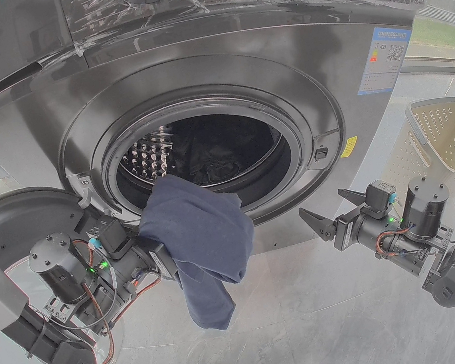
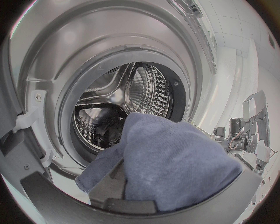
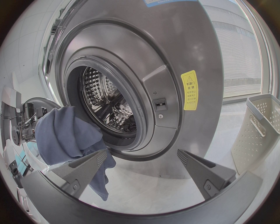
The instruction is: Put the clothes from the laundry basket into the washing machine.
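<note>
Here the left hand point(image 2: 115, 182) pinches a soft navy cloth point(image 1: 202, 236) at the washer's point(image 1: 277, 66) round mouth, before its perforated steel drum point(image 1: 145, 159). Right of the washer, the right hand point(image 1: 321, 203) is spread, near a perforated cream basket point(image 1: 445, 135). A yellow label point(image 1: 349, 146) sits on the washer's front.

A laundry corner of a bright room: front-loading washing machine point(image 1: 189, 64), plastic laundry basket point(image 1: 451, 134), pale tiled floor point(image 1: 331, 312)

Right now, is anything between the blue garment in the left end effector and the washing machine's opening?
Nothing visible. The door is swung open to the robot's left, and the blue garment, held by the left end effector, hangs at the lower rim of the opening. Dark clothes lie low in the drum, leaving room above.
</note>
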Robot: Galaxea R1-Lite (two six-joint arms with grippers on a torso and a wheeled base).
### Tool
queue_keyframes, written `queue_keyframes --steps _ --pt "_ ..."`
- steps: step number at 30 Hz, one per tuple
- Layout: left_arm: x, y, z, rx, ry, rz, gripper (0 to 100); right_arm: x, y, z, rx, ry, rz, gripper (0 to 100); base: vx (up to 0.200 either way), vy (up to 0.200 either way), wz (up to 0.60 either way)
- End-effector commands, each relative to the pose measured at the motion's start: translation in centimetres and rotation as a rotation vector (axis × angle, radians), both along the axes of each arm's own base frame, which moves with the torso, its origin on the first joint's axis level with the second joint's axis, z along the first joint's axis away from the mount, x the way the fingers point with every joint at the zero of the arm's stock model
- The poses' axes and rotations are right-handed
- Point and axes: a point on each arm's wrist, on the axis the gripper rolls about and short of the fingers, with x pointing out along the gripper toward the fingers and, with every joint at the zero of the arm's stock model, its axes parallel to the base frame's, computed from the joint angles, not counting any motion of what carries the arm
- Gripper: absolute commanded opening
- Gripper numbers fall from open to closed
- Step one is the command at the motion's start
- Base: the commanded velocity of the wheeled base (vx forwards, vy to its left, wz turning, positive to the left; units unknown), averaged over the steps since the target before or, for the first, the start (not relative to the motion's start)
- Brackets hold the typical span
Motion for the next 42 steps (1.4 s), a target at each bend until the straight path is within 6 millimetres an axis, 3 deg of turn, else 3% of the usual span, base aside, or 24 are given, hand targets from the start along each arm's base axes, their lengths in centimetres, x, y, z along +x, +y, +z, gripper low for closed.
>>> queue_keyframes --steps 1,10,17,25,30,42 --pt "0.2 -0.1 -0.1 0.000 0.001 -0.001 0 0.0 0.0 0.0 0.000 0.001 0.001 100 0.200 0.000 0.00" --pt "-0.2 -1.0 0.0 -0.006 0.001 -0.034 0 -0.5 0.1 -0.4 -0.010 0.017 0.012 100 0.000 0.000 0.00" --pt "0.1 -3.3 0.1 -0.029 -0.012 -0.091 0 -0.9 0.6 -0.1 -0.007 0.012 0.032 100 0.000 0.000 0.00" --pt "5.1 -6.2 -0.6 -0.073 -0.075 -0.004 0 -1.3 1.0 -0.2 -0.009 0.016 0.048 100 0.000 0.000 0.00" --pt "7.1 -7.5 -1.5 -0.086 -0.087 -0.007 0 -1.4 1.0 -0.2 -0.009 0.015 0.050 100 0.000 0.000 0.00" --pt "11.3 -8.3 -2.0 -0.118 -0.132 0.031 0 -1.3 1.1 -0.3 -0.011 0.018 0.053 100 0.000 0.000 0.00"
